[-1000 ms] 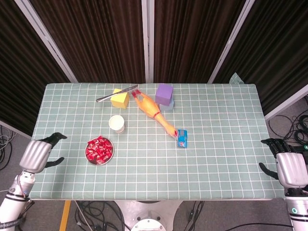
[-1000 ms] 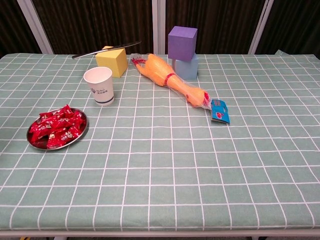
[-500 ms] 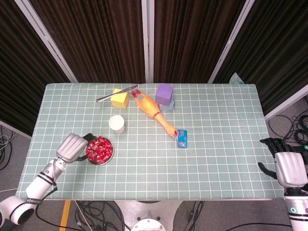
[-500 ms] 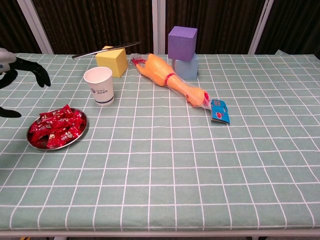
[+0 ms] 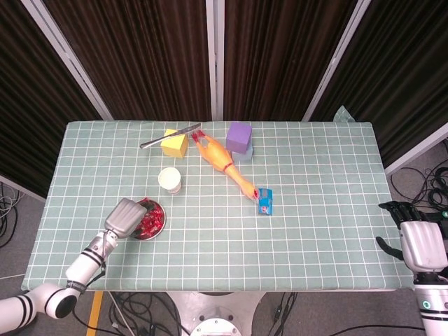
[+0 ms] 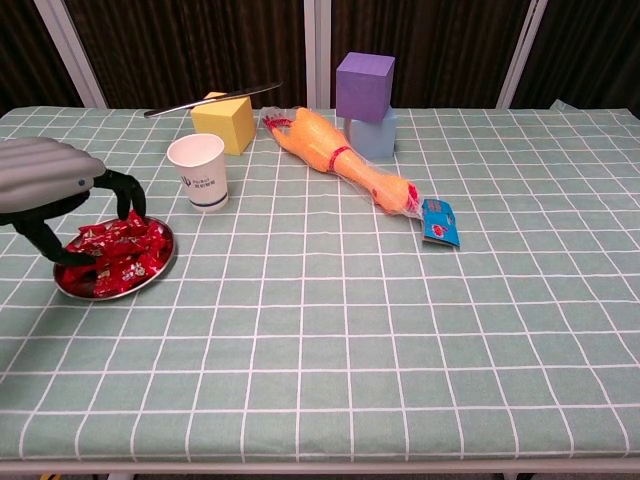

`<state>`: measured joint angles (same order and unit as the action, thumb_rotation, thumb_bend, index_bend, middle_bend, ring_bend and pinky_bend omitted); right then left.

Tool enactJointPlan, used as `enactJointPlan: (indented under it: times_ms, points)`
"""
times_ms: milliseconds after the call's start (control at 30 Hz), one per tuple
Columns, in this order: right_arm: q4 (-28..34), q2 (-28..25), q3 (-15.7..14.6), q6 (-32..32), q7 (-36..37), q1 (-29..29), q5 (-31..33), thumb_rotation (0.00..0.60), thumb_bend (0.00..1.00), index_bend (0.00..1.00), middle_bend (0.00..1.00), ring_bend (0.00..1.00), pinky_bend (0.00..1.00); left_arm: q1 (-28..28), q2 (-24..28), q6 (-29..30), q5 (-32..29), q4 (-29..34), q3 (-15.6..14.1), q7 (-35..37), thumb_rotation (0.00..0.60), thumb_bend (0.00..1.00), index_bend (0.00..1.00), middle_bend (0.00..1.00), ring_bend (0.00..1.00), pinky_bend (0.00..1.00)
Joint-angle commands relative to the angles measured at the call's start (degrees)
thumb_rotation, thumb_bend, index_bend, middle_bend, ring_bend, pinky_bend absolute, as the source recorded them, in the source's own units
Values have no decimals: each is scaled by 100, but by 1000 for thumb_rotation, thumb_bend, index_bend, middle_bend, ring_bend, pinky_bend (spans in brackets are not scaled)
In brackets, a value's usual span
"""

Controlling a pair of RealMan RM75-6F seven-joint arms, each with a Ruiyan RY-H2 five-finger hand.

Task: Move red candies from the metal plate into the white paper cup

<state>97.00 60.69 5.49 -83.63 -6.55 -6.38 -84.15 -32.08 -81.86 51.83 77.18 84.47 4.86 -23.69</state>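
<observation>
Dark pleated curtains with pale upright posts back a table (image 5: 329, 210) covered in a green cloth with a white grid.

Left hand (image 6: 45, 190): silver-backed with black fingers, poised over the near-left part of the round metal plate (image 6: 165, 262). Fingers are spread and curved downward, tips at or just above the heap; whether they touch a candy cannot be told. Nothing is seen held in it. In the head view the same hand (image 5: 126, 217) covers the plate's left half.

Right hand (image 5: 420, 241): off the table's near-right corner, fingers apart, holding nothing; seen in the head view only.

Red wrapped candies (image 6: 125, 255): heaped on the metal plate, near the table's left front. Wrappers carry white marks too small to read.

White paper cup (image 6: 197, 172): upright, just behind and to the right of the plate, apart from it. A small dark printed logo on its side, not legible.

Yellow foam cube (image 6: 224, 122): behind the cup, with a silver table knife (image 6: 205, 100) lying across its top.

Orange rubber chicken (image 6: 335, 155): lying diagonally at table centre.

Purple cube (image 6: 364, 87): stacked on a pale blue cube (image 6: 378, 135), just behind the chicken.

Small blue packet (image 6: 440, 222): flat at the chicken's near end, touching it; print unreadable.
</observation>
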Motion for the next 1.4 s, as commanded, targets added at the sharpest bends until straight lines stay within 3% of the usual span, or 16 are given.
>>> enactJointPlan:
  times_ms: [33,367,533,1033,1400]
  points:
    - [-2,-2,0,2,7,3,13,600,103,261,253,197,344,-71,-127,-54,-219,-81,-34,-302,600,236,384,468,840,1000]
    - [-28,-6,-16,36,59,5,40,600,103,261,251,197,360,-150,-331,-30,-828,-151,-125,-1014,600,238,387,468,840,1000]
    - [-5,-18,-16,71,71,-8,61,600,103,261,250,197,367,-194,-439,-7,-928,-265,-178,-1106,600,268,438,474,841,1000]
    - [28,-53,-25,83,90,2,91,600,102,261,250,197,394,-256,-738,30,-643,-904,-244,-321,600,471,664,666,908,1000]
    - [40,-57,-24,84,101,-13,67,600,102,261,250,197,410,-285,-314,387,-366,-279,-89,-53,600,533,722,714,921,1000]
